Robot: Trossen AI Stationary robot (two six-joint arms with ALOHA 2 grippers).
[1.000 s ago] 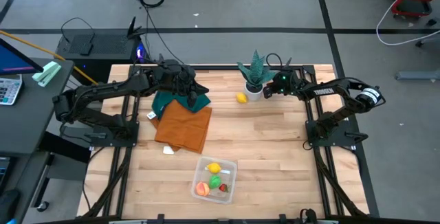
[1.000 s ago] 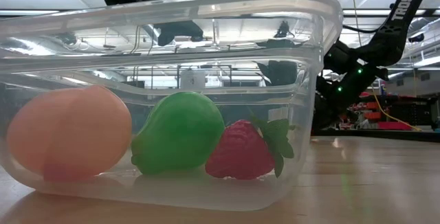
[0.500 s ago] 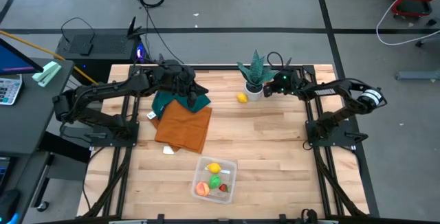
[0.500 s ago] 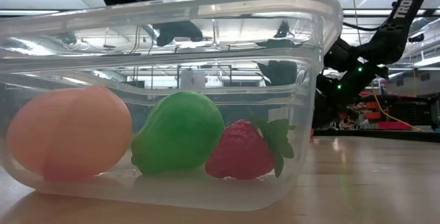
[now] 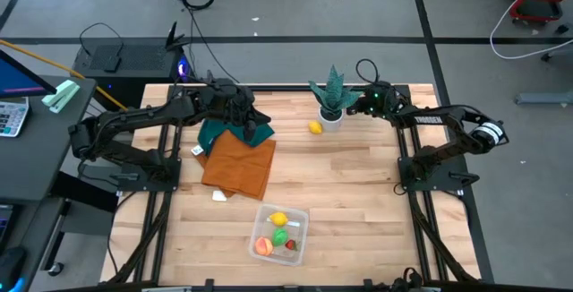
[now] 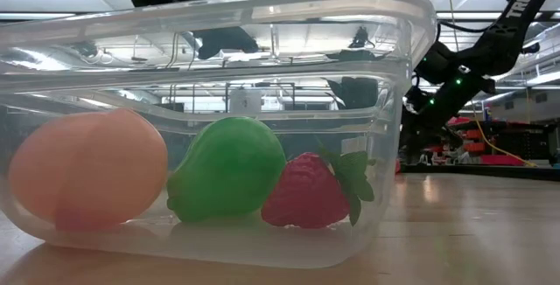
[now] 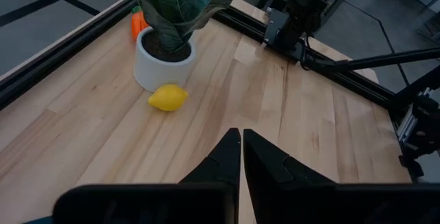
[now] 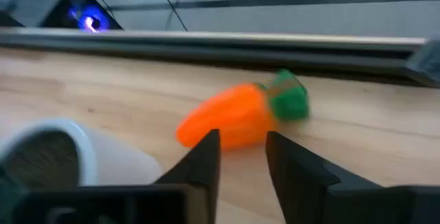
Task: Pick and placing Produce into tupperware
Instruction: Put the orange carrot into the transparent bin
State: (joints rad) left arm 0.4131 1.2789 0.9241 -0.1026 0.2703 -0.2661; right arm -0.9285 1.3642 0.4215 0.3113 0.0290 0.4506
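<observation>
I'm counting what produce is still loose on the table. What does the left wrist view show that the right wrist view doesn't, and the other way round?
Only the left wrist view shows the yellow lemon lying beside the plant pot, plus the shut left pincer. Only the right wrist view shows the whole toy carrot, just beyond the right pincer, whose fingers stand apart. Both show the white plant pot and the carrot, though the left wrist view catches only an orange sliver behind the pot.

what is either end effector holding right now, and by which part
Nothing. The right end effector is open, with the carrot lying on the table just ahead of it, ungripped. The left end effector is shut and empty.
</observation>
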